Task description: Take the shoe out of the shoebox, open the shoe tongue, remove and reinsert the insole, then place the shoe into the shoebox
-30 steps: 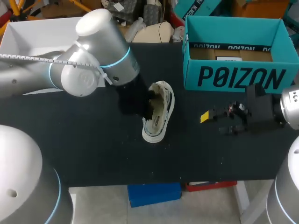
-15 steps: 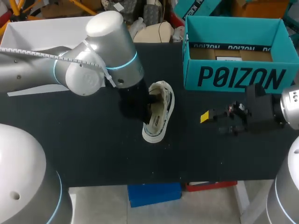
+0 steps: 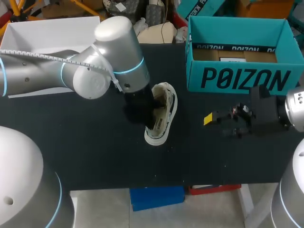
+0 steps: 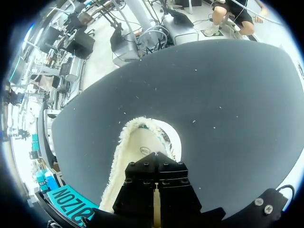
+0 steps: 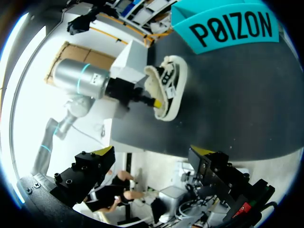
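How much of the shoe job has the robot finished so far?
Done: the white fleece-lined shoe is out of the teal cardboard shoebox and lies on the black table. In hand: the left end effector is at the shoe's opening; what it grips, I cannot tell. The right end effector sits open, apart. Probably left: insole out and in, then the shoe boxed.

The left arm (image 3: 95, 71) lies over the back left of the table (image 3: 95, 156) and closes off the shoe (image 3: 164, 114) from that side. At the back right stands the open shoebox (image 3: 237, 78) (high walls). Between shoe and right gripper (image 3: 216, 126) there is bare table, and along the front strip too.
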`<move>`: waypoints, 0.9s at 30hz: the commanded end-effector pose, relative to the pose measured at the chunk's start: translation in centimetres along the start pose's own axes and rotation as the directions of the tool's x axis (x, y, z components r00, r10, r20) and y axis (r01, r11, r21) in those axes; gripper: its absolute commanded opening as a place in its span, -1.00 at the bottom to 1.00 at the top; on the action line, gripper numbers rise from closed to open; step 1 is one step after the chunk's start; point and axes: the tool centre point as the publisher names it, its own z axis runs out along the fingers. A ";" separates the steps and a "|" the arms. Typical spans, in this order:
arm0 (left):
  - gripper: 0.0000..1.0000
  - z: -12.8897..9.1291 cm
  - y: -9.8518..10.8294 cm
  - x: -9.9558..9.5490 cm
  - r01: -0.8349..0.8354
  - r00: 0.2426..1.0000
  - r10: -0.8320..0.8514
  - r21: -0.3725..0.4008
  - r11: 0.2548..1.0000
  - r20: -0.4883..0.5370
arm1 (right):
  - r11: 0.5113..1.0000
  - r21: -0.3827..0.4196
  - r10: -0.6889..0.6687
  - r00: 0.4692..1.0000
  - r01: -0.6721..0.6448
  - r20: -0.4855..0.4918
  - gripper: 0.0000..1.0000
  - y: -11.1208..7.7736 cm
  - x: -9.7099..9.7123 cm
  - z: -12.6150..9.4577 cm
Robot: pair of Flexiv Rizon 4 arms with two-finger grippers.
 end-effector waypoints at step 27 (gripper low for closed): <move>-1.00 -4.2 0.6 -1.6 0.022 0.997 -0.022 0.011 1.000 0.068 | 1.000 0.001 0.000 1.000 0.000 0.001 1.00 0.0 0.0 -0.1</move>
